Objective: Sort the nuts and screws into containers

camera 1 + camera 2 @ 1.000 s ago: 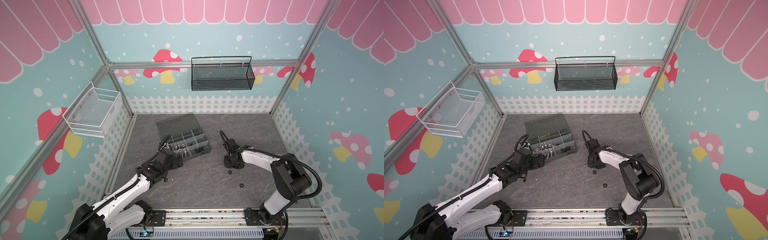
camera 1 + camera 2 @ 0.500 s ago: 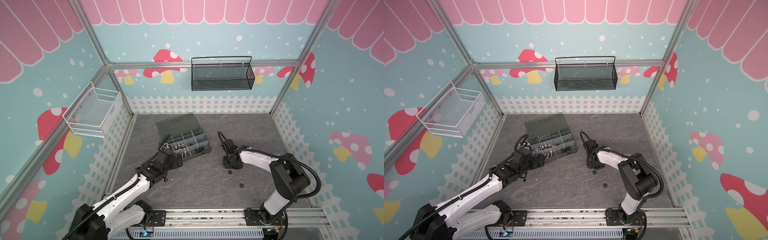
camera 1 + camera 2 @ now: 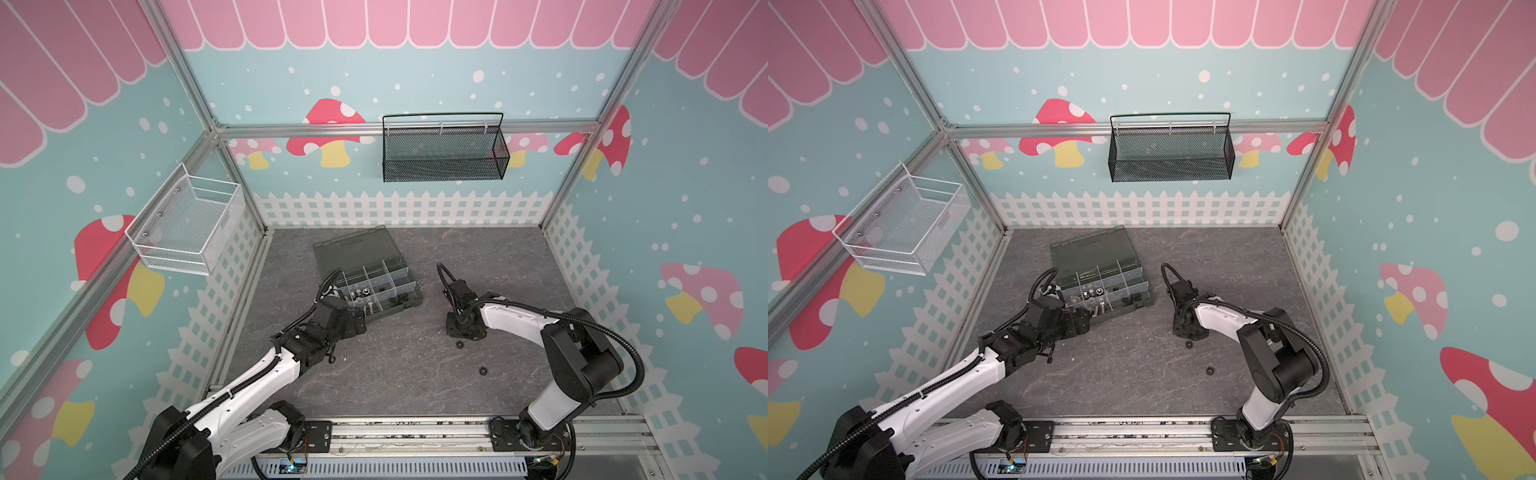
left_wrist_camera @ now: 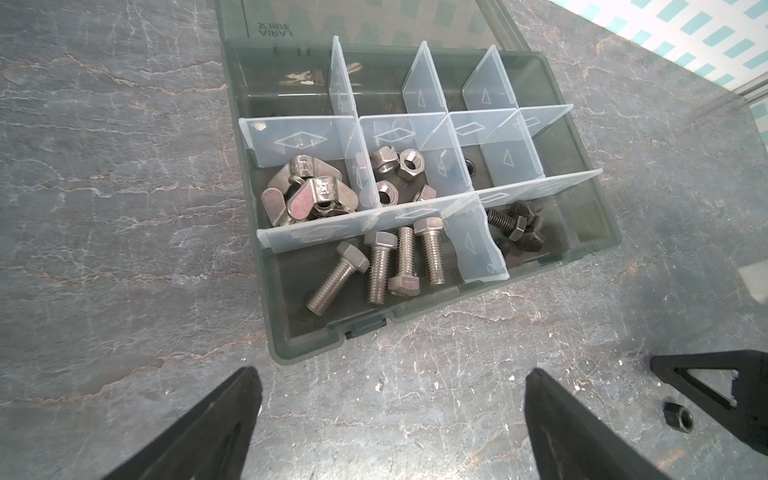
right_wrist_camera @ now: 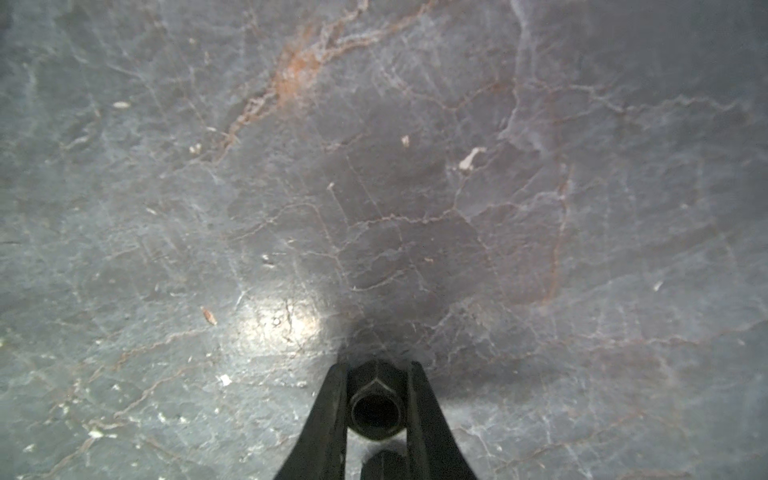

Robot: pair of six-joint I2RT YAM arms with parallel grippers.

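Grey veined tabletop point(image 5: 415, 187), teal mushroom-print walls point(image 3: 415, 75). The right pincer point(image 5: 377, 370), low over the surface, grips a black nut point(image 5: 376, 409). A loose nut point(image 3: 459, 344) lies just beside it. The left pincer point(image 4: 392, 374) gapes empty; organizer box point(image 4: 307, 345) just ahead of it.

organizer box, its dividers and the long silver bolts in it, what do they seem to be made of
The organizer box looks like smoky grey translucent plastic: tinted see-through walls and a moulded latch. The dividers look like clear, slightly frosted plastic with moulded marks. The long bolts are bare metal, probably steel: silver, fairly shiny, with cut threads. Which alloy cannot be told.
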